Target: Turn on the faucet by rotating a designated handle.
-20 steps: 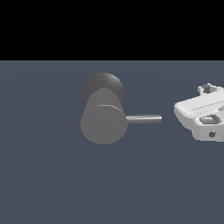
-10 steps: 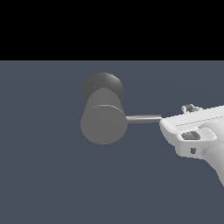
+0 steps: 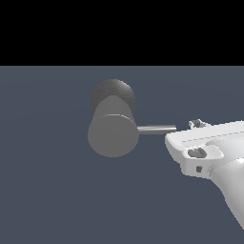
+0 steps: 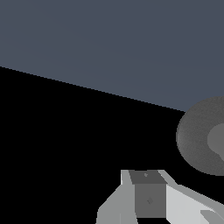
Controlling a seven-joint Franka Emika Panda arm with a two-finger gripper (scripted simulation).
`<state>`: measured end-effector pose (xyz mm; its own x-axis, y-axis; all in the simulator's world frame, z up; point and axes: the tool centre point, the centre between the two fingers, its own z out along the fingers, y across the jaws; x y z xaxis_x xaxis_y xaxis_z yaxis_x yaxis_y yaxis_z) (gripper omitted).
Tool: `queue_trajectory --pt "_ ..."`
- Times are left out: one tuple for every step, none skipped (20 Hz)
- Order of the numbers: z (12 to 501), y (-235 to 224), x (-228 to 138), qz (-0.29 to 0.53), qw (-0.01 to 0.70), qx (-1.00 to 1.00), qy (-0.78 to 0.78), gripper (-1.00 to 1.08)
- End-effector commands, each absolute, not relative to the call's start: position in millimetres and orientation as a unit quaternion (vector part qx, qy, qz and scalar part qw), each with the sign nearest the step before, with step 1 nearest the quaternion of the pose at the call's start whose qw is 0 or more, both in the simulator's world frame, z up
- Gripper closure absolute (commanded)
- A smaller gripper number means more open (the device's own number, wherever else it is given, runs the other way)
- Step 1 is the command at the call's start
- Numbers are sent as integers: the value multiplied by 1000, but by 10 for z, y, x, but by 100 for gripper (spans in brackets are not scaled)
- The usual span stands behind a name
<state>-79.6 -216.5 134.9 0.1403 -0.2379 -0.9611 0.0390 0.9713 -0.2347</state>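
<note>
Nearest, at the exterior view's right, the white gripper (image 3: pixel 190 138) (its jaw gap hidden, so I cannot tell its spread) sits at the handle (image 3: pixel 156 129) tip. Left stands the faucet (image 3: pixel 113 134) on a slate-blue floor (image 3: pixel 52 190); beyond, blackness.

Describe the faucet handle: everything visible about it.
The handle is a thin, straight, silver-grey rod of metallic look, sticking out level from the side of the faucet toward the exterior view's right. Its inner end meets the cylinder; its outer end sits at the edge of the white gripper. Whether they touch cannot be told.
</note>
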Motion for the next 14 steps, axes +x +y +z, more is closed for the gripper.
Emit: queue_trajectory --pt "1320 -2101 -799 -84 752 -72 650 108" --pt "1302 -2079 -802 -81 751 -71 651 108" --pt "1278 -2057 -806 -78 750 -70 653 108" --pt "1248 -2035 -812 -75 748 -69 656 108" --pt "1213 -2012 -818 -72 746 -67 659 108" --pt "1174 -1986 -826 -69 743 -66 663 108" --pt "1130 -1957 -836 -65 739 -64 667 108" --pt "1082 -1921 -846 -60 736 -63 671 108" --pt "1033 -1879 -857 -55 733 -60 676 108" --pt "985 -1836 -869 -50 729 -58 680 108" --pt "938 -1795 -883 -45 726 -57 684 108" --pt "894 -1758 -898 -40 723 -55 688 108" --pt "856 -1725 -911 -36 720 -54 691 108" --pt "824 -1697 -921 -32 717 -53 694 108"
